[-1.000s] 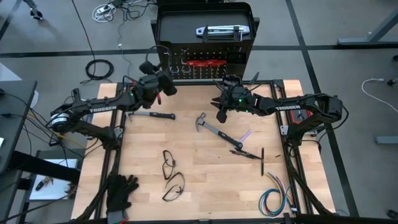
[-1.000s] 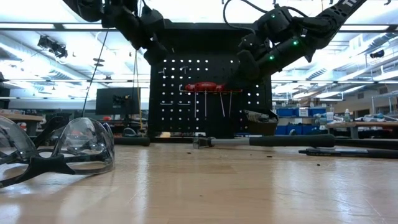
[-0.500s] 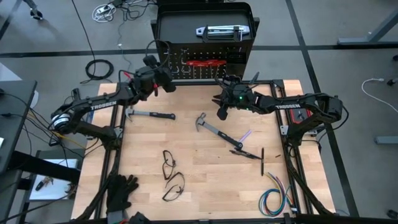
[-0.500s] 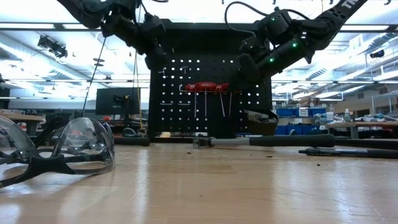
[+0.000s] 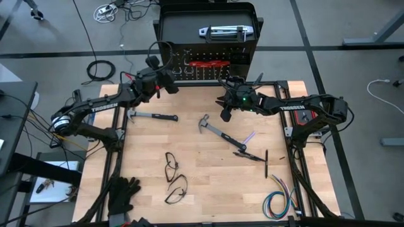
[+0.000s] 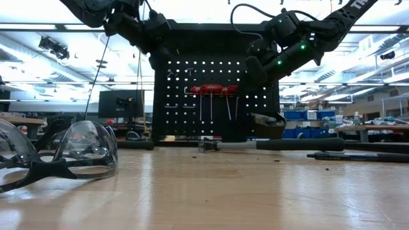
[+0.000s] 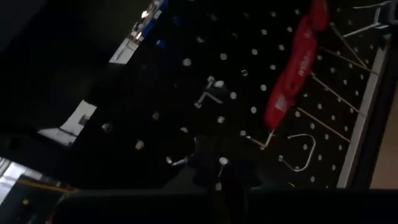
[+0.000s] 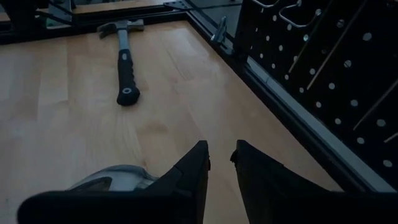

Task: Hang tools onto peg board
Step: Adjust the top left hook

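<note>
Lettering "TROSSEN" on both arms; left end effector (image 5: 168, 84) closed, empty; right end effector (image 5: 225, 116) slightly parted, empty.

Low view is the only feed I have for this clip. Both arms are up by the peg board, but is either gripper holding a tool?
Observer: Not the right one. Its wrist view shows the right gripper with fingers slightly apart and nothing between them, over bare table.
Operator: And the left one?
Observer: From above, the left gripper is shut at the left part of the peg board. I see no tool in it.
Operator: What is lying on the table to hang?
Observer: The high view shows two hammers lying flat: the left hammer beside the left arm and the middle hammer mid-table.
</note>
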You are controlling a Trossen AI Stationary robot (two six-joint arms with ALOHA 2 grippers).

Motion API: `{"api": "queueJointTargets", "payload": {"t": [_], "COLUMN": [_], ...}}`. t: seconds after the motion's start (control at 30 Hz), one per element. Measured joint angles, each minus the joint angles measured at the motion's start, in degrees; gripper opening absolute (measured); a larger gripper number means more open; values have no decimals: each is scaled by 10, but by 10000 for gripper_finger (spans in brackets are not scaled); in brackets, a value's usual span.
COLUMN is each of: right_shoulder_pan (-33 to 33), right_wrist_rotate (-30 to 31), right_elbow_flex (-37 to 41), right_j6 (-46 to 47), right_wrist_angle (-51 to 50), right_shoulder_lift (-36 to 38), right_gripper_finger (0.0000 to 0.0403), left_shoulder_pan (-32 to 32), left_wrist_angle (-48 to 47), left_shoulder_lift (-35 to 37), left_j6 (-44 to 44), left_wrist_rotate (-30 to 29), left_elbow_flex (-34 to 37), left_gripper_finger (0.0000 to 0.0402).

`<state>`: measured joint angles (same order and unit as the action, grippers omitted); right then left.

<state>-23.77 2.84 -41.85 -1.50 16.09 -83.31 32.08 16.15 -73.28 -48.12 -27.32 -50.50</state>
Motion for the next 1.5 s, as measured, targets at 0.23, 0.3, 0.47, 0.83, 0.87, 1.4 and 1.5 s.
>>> {"api": "queueJointTargets", "payload": {"t": [0.23,0.3,0.47,0.83,0.87,1.4,1.5], "right_shoulder_pan": [0,0,0,1,1,10,11], "right_wrist_rotate": [0,0,0,-14,-14,-16,-16], "right_elbow_flex": [0,0,0,0,0,0,0], "right_j6": [0,0,0,4,5,4,4], "right_wrist_angle": [0,0,0,9,10,15,15], "right_shoulder_lift": [0,0,0,0,0,0,0], "right_gripper_finger": [88,87,87,87,87,87,87], "left_shoulder_pan": [-18,-23,-29,-27,-27,-27,-27], "left_wrist_angle": [3,-2,-59,-146,-150,-159,-188], "left_shoulder_lift": [0,5,16,9,6,-30,-31], "left_j6": [41,67,166,266,275,291,291], "left_wrist_rotate": [-48,-70,-97,-76,-74,-84,-80], "left_elbow_flex": [0,1,-18,-91,-96,-137,-158], "left_gripper_finger": [3,2,1,0,0,0,0]}}
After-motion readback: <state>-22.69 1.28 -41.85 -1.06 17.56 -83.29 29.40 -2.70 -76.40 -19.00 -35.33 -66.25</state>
